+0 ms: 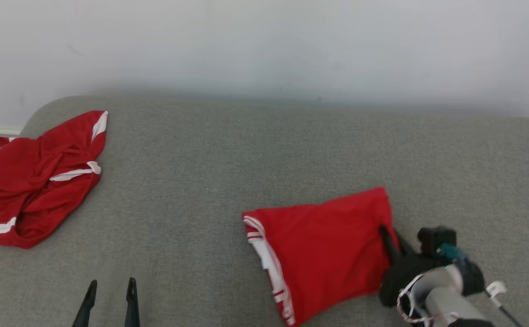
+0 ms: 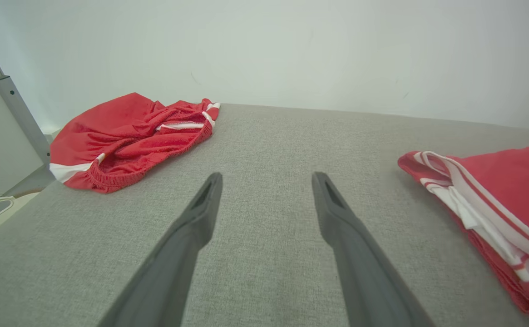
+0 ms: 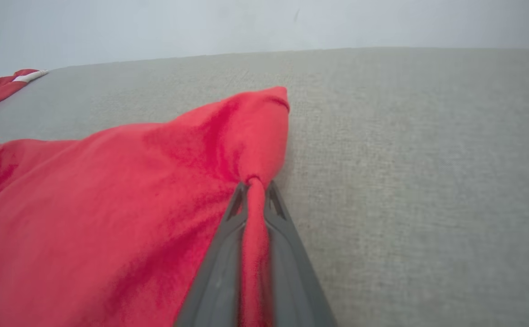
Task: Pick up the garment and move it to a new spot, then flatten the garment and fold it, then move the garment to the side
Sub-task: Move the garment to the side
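A folded red garment (image 1: 323, 245) with white stripes along its left edge lies on the grey fabric surface (image 1: 228, 154) at the lower right. My right gripper (image 1: 389, 235) is shut on its right edge. In the right wrist view a pinch of the garment's red cloth (image 3: 110, 204) bunches between the closed fingers of that gripper (image 3: 255, 187). My left gripper (image 1: 112, 285) hovers open over bare surface at the lower left, holding nothing. In the left wrist view its fingers (image 2: 266, 178) stand wide apart, with the garment's striped edge (image 2: 496, 200) off to the right.
A second red garment (image 1: 32, 181) with white trim lies crumpled at the surface's far left corner (image 2: 123, 136) (image 3: 1, 86). A pale wall (image 1: 264, 45) backs the surface. A grey metal post (image 2: 19, 113) stands past the left edge.
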### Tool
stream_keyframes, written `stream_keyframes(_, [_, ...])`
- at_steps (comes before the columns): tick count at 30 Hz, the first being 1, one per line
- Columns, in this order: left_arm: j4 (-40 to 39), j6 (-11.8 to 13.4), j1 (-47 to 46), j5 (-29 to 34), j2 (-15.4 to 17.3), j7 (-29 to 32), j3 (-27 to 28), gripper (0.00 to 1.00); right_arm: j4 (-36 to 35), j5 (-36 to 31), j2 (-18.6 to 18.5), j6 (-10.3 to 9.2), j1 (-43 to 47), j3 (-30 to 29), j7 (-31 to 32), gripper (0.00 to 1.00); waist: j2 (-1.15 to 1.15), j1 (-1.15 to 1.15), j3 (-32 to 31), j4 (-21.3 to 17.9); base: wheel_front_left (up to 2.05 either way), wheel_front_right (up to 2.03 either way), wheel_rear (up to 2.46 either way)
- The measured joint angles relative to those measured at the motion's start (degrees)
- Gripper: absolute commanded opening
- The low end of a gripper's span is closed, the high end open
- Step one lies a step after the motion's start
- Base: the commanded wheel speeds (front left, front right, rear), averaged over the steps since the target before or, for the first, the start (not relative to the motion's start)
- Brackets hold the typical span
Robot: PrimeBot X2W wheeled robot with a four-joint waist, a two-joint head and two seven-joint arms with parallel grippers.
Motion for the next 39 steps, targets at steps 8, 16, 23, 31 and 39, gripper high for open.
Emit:
stream_keyframes(8, [-1.1, 0.0, -2.3, -1.1, 0.0, 0.0, -0.6, 1.0, -0.7, -5.5, -7.7, 0.0, -8.8, 0.5, 0.0, 0.0, 0.0, 0.0, 3.0, -2.6, 0.0, 0.0, 0.0])
stream_keyframes(16, [-3.6, 0.0, -7.0, -0.3, 0.0, 0.0, -1.0, 1.0, 1.4, -8.4, -17.2, 0.0, -18.6, 3.8, 0.6, 0.0, 0.01, 0.01, 8.5, -5.0, 0.0, 0.0, 0.0])
stream_keyframes(23, [-5.2, -0.3, -11.4, -0.1, 1.4, 0.0, -0.7, 1.0, 2.8, -9.0, -23.9, 0.0, -26.3, 5.8, 2.7, 0.0, 0.01, 0.01, 13.9, -6.7, 0.0, 0.0, 0.0])
stream_keyframes(31, [-6.9, -0.4, -14.7, 0.1, 3.3, 0.0, -2.3, 1.0, 4.9, -9.8, -30.1, 0.0, -32.1, 5.4, 3.8, 0.0, 0.01, 0.02, 19.5, -8.1, 0.0, 0.0, 0.0])
stream_keyframes(39, [-9.1, -0.4, -15.5, 0.1, 4.7, 0.0, -2.5, 1.0, 5.7, -11.4, -32.1, 0.0, -35.6, 5.7, 4.3, 0.0, 0.01, 0.01, 22.8, -9.2, 0.0, 0.0, 0.0])
